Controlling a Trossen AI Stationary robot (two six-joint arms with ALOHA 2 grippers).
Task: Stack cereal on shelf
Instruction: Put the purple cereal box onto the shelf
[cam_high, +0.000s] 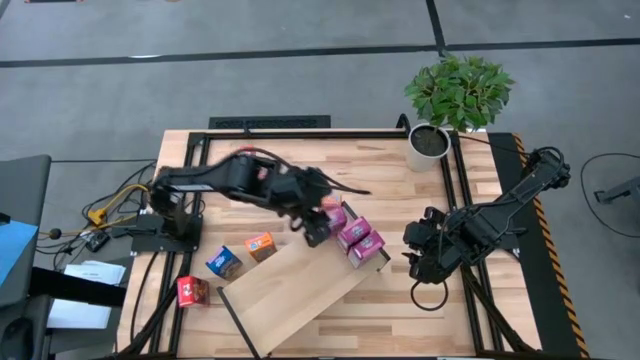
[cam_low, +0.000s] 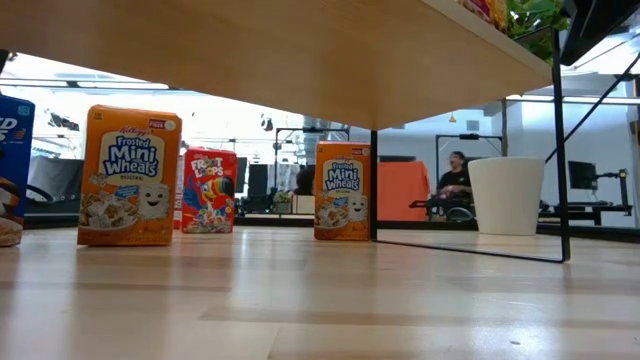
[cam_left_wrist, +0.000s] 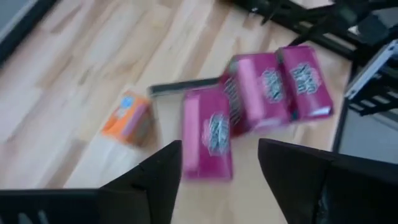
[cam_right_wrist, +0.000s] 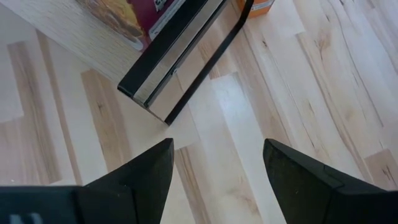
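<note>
The scene is evenly and brightly lit from overhead in the high view, and only soft shadows are cast on the pale planked wooden worktop (cam_high: 470, 210). In the low view, the bright windows behind are blown out, and the underside of the long pale wood shelf board (cam_low: 330, 60) is left in shade. Strong motion blur is seen across the left wrist view, where the 3 magenta-pink cereal boxes (cam_left_wrist: 261, 93) are smeared. The right wrist view is sharp.

Your left arm reached across mid-table, left gripper (cam_high: 318, 232) with jaws parted. Your right arm sat folded, right gripper (cam_high: 417, 262) open, pointing down.
</note>
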